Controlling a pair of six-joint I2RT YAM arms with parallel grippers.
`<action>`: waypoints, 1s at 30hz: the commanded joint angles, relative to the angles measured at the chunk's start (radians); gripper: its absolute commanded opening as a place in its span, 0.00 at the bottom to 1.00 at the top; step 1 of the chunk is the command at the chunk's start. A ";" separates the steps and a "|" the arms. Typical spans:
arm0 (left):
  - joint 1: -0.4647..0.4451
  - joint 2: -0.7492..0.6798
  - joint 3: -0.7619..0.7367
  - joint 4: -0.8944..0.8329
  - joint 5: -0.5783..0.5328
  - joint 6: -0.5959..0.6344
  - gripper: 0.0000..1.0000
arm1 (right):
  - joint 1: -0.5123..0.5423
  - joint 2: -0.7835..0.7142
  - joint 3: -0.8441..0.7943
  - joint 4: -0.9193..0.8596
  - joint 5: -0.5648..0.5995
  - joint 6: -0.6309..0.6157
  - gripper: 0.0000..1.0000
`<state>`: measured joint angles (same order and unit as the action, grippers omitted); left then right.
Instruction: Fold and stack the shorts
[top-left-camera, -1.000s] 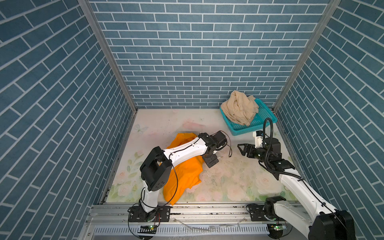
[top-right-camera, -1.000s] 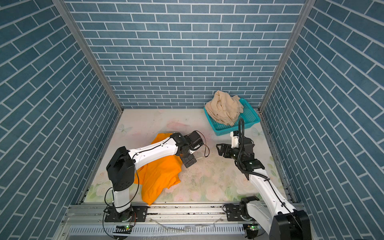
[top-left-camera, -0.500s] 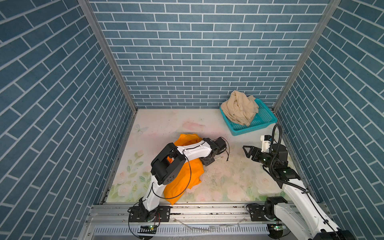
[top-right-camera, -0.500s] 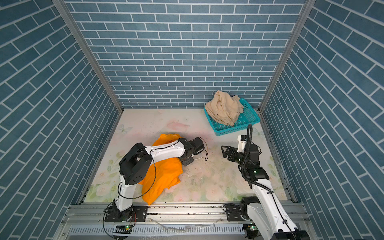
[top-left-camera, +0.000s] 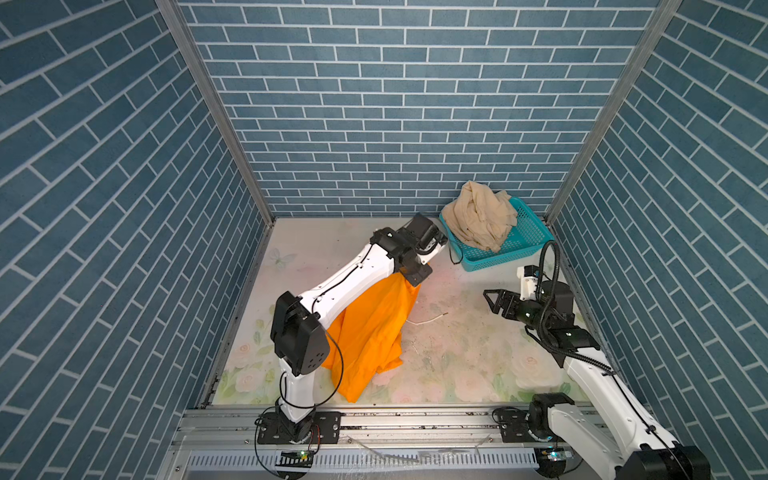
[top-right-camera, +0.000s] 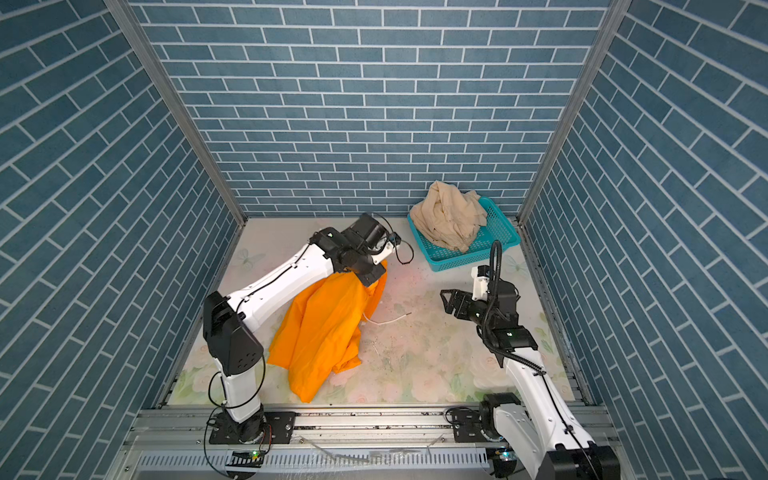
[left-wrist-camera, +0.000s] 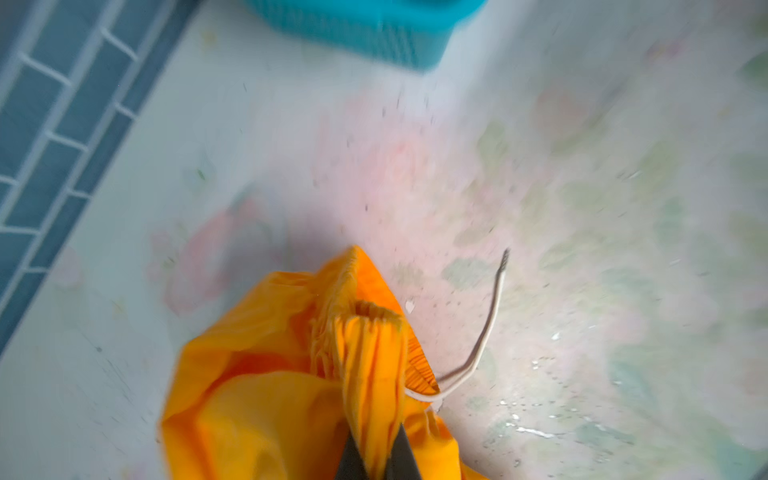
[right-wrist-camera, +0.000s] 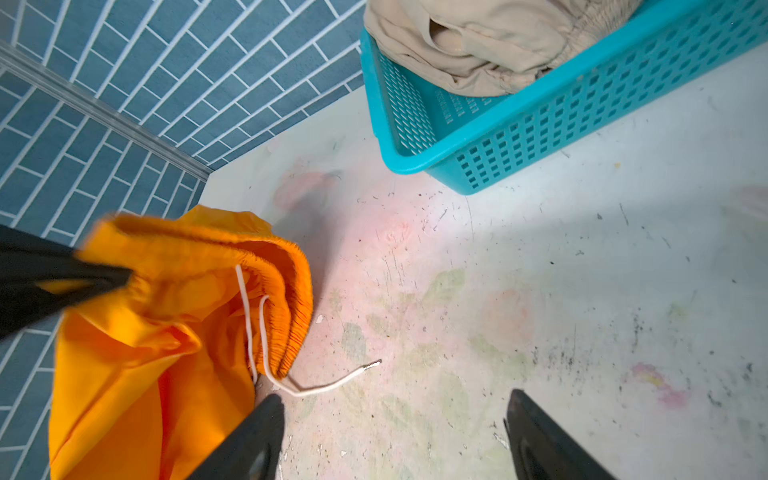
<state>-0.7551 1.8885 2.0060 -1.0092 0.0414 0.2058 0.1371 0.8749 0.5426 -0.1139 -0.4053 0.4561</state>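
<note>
Clock set on the table (top-left-camera: 457, 357) as seen in both top views: 12 at the back wall (top-left-camera: 395, 124), 6 at the front rail (top-left-camera: 415, 422).

- Orange shorts (top-left-camera: 374, 332): left of centre, from about 11 o'clock down to 7. One end is raised off the table. The rest hangs in a loose drape and spreads crumpled on the table toward 7 o'clock.
- Left gripper (left-wrist-camera: 376, 453): near 11–12 o'clock, jaws clamped tight on the gathered waistband (left-wrist-camera: 365, 332) of the orange shorts. In the left wrist view the elastic bunches up between the two black fingers.
- Drawstring (right-wrist-camera: 316, 388): a white cord comes out of the waistband. Its loose end lies on the table and points toward 3 o'clock, between the orange cloth and the right gripper.
- Right gripper (top-left-camera: 492, 302): at about 3 o'clock, above the table, aimed toward 9. Its jaws stand wide apart with nothing between them. It is clear of the orange shorts and the cord.
- Beige shorts (top-left-camera: 478, 220): a rumpled heap in the teal basket (top-left-camera: 528, 245) at 1–2 o'clock, in the far right corner. Cloth spills over the basket's rim on the 10 o'clock side.
- The left wrist view is blurred, so fine detail is lost there.
</note>
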 joint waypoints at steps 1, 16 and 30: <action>-0.009 -0.023 0.214 -0.194 0.267 0.043 0.00 | -0.002 -0.030 0.044 -0.015 -0.029 -0.074 0.84; 0.187 -0.246 -0.142 0.050 0.094 -0.104 0.00 | 0.023 -0.017 0.057 0.017 -0.151 -0.112 0.85; 0.300 -0.330 -0.646 0.342 0.017 -0.243 0.00 | 0.379 0.338 0.169 -0.118 0.150 -0.367 0.86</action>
<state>-0.4618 1.5734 1.3853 -0.7330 0.1101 -0.0029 0.4583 1.1763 0.6518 -0.1707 -0.3874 0.2199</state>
